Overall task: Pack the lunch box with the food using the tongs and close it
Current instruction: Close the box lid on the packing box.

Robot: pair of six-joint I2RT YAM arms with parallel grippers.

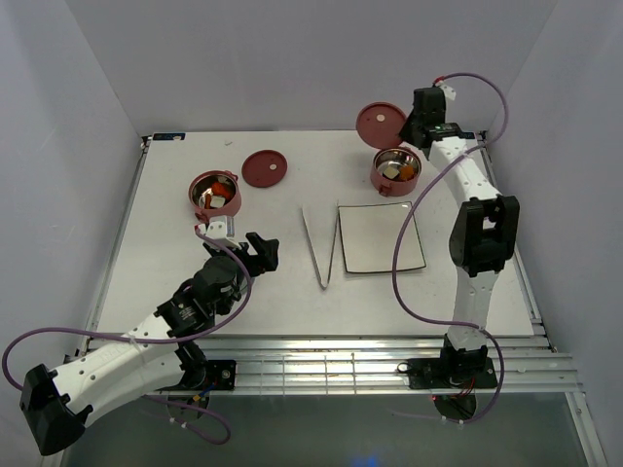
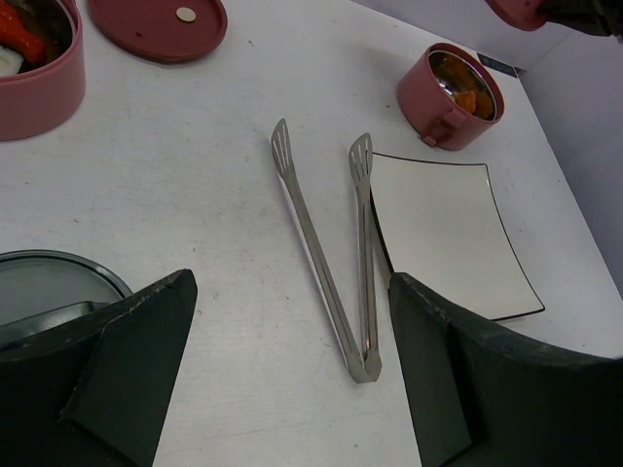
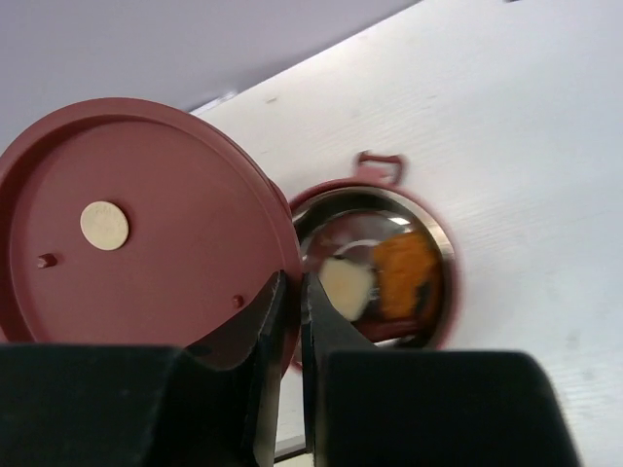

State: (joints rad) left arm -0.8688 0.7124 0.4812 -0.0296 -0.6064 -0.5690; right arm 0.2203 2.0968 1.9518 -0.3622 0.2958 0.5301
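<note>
Over at the far right corner, the right gripper point(image 3: 292, 304) is pinched tight on the rim of a flat dark-red disc lid point(image 3: 127, 233). It holds the lid up off the table at a tilt, and the face turned to the wrist camera has a small pale round spot. Just beside and below it sits a dusty-red round bowl with a shiny steel inside point(image 1: 396, 168). It is uncovered, and inside I can see an orange nugget point(image 3: 404, 272) next to a pale piece point(image 3: 346, 282). A second dusty-red bowl point(image 1: 214, 193) stands toward the far left of the white table point(image 1: 156, 233), also uncovered. The orange and pale bits in it lie side by side. Between the two bowls, further back, a second dark-red disc lid point(image 1: 264, 167) lies flat on the table. The long slim silver metal tongs point(image 1: 321, 248) lie in the middle in a narrow V, with the joined end toward the arms and the flat tips pointing away. They are just left of a white square plate point(image 1: 380, 236) with a dark edge, and I cannot tell whether one arm touches that edge. The left gripper point(image 1: 263, 251) hovers to the left of the tongs with its fingers spread wide and nothing between them. In its wrist view a grey round cover point(image 2: 49, 282) shows at the lower left, partly hidden behind one finger.
</note>
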